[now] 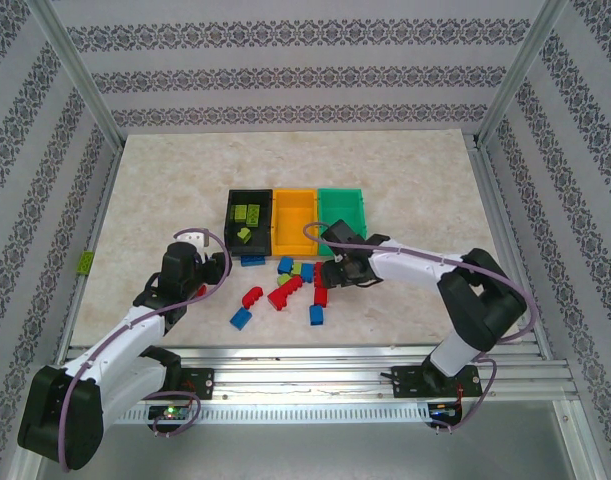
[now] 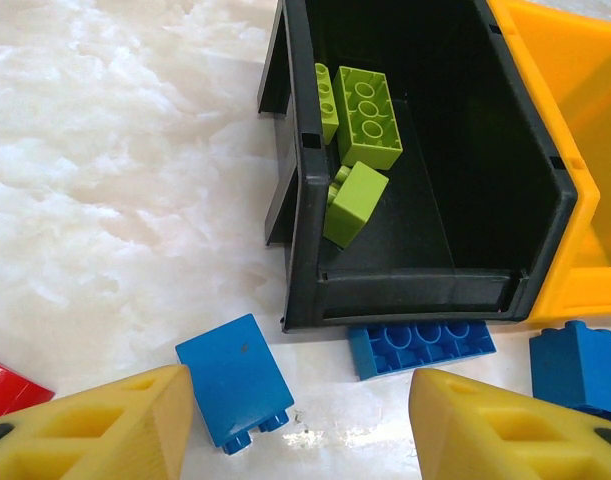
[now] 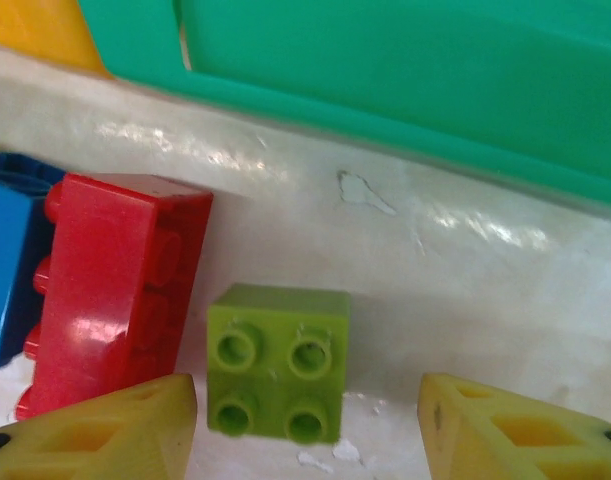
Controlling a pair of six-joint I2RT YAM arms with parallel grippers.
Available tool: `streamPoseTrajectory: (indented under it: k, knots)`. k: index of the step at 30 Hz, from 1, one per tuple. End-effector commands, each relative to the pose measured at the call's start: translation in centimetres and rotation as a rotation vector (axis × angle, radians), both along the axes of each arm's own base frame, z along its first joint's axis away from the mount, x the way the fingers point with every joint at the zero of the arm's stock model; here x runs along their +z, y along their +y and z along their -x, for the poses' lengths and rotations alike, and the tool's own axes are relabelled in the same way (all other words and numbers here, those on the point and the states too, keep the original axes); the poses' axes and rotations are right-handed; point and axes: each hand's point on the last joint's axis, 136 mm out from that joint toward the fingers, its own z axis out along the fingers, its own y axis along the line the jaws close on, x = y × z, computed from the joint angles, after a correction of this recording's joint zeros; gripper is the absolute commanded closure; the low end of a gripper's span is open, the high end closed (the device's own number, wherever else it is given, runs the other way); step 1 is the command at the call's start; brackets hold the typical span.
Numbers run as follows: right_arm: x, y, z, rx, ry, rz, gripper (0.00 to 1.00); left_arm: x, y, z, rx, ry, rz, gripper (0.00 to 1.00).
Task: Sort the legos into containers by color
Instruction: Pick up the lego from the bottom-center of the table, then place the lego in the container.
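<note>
Lime brick [image 3: 277,362] is the piece the next move turns on. It is a small square four-stud block with its studs facing the right wrist camera, and it lies on the desk [image 3: 465,290] directly between the right fingers [image 3: 105,430]. Those fingers are spread apart and grasp nothing, with bare desk showing on both sides of the block. The gap is narrower toward the finger at the left of that view. Being square, the block has no long axis to line up with, so a straight closing should meet two flat sides.

The hazard, as I judge it, is the red brick [image 3: 115,290] just beside the block on the left. Its long axis runs away from the camera and its near end lies close to that finger's tip, so closing could nudge it or pinch it as well. The green bin [image 3: 405,70] stands near, straight ahead of the fingers.

Several lime pieces [image 2: 370,115] already lie in the black bin [image 2: 300,200], which I take to be where this block belongs. From above, that bin is the leftmost of the row and nearer the left arm, so the right arm would have to carry the block across. The left fingers [image 2: 95,425] are released too, with nothing between them. A smooth-faced blue brick [image 2: 230,380] lies just beside one tip, and a long blue brick [image 2: 420,345] rests along the black bin's front wall.
</note>
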Motion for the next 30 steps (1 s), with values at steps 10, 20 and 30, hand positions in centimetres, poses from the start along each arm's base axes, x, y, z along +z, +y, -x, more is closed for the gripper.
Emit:
streamPoseTrajectory:
  k: [10, 20, 30]
  knots:
    - [1.7, 0.9, -0.8, 0.032, -0.063, 0.015, 0.62, 0.5, 0.4, -0.4, 0.025, -0.035, 0.022, 0.41]
    - [10.8, 9.9, -3.4, 0.162, -0.242, -0.164, 0.61, 0.4, 0.5, -0.4, 0.031, -0.035, 0.019, 0.41]
    - [13.1, 19.3, -10.5, 0.242, -0.301, -0.239, 0.54, 0.3, 0.5, -0.4, 0.034, -0.032, 0.019, 0.42]
